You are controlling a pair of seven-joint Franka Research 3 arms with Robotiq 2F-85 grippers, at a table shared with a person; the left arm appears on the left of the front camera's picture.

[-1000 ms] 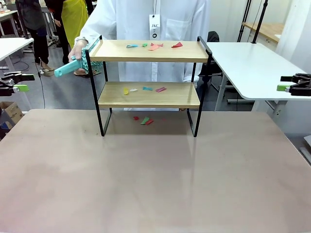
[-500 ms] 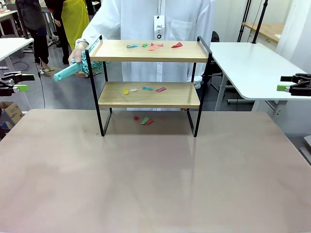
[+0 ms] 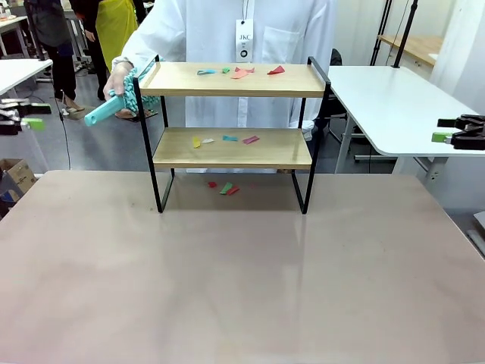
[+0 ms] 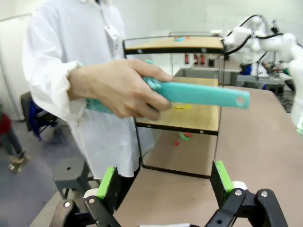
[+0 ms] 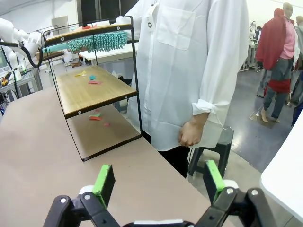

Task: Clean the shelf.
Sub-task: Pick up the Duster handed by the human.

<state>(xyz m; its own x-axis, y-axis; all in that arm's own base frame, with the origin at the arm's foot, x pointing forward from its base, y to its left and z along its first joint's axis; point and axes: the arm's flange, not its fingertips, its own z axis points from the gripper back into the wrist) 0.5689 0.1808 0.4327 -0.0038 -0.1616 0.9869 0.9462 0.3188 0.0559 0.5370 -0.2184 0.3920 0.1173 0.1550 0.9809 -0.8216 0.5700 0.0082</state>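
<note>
The shelf (image 3: 280, 148) stands at my twelve o'clock, with paper scraps (image 3: 241, 73) on both boards. At its ten o'clock a person's hand (image 3: 119, 76) is clamped on a teal duster (image 3: 102, 112); a handover, I judge. My left gripper (image 4: 164, 176) and right gripper (image 5: 156, 182) gape empty. Next, the left must take the handle.

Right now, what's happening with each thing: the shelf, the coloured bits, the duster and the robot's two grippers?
shelf: standing upright on the table, littered, not yet wiped.
coloured scraps: lying loose on both boards and on the table underneath.
duster: held in the person's hand, at the shelf's left end rail.
left gripper: open, empty.
right gripper: open, empty.
</note>
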